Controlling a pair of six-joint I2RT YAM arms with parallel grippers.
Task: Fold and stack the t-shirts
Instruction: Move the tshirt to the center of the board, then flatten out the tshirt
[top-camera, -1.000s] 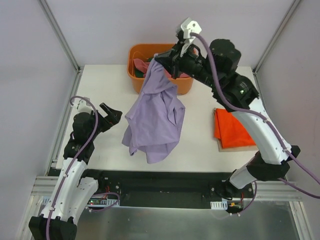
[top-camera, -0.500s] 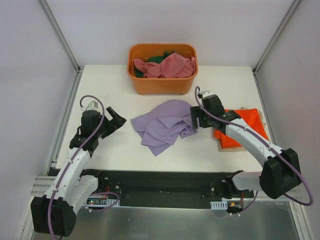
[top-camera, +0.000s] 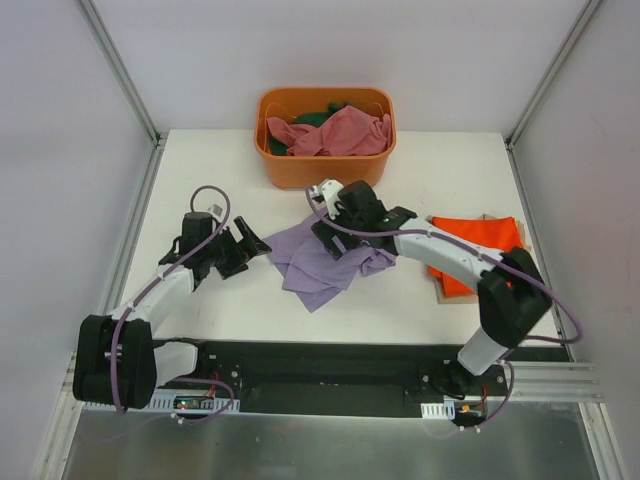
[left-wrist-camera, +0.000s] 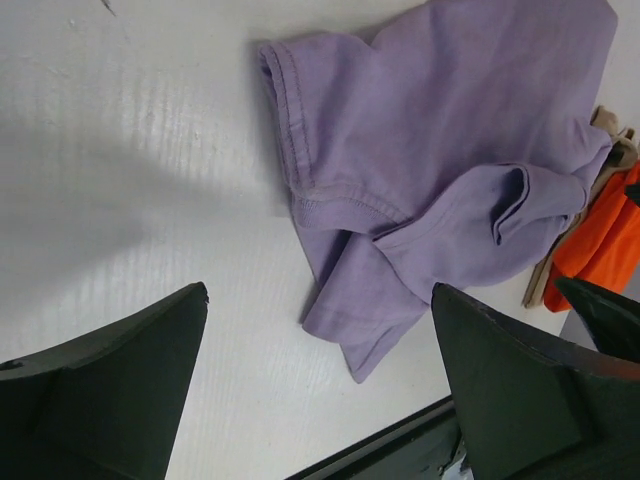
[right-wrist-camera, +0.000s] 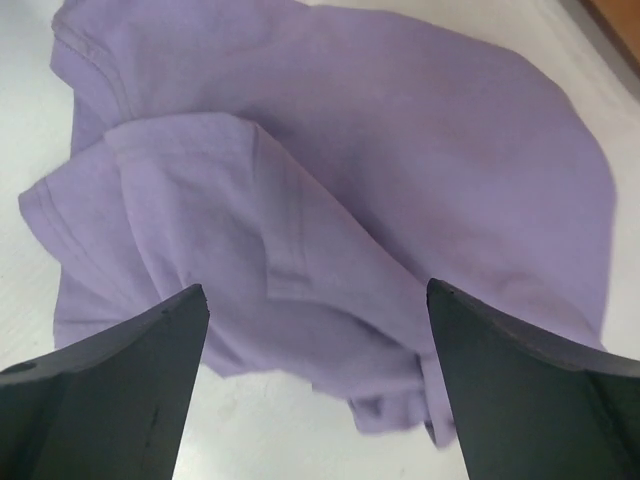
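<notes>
Right gripper (top-camera: 330, 230), jaws spread, holds nothing; the lavender t-shirt (top-camera: 318, 275) lies crumpled directly beneath it. Left gripper (top-camera: 250, 252), jaws likewise apart, has the shirt's edge just ahead.

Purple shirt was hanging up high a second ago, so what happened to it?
The right hand lowered the lavender-purple cloth t-shirt onto the white table, let go, and now hovers open over it. The left hand moved closer, open. The orange plastic tub and folded orange-red shirt stayed put.
</notes>
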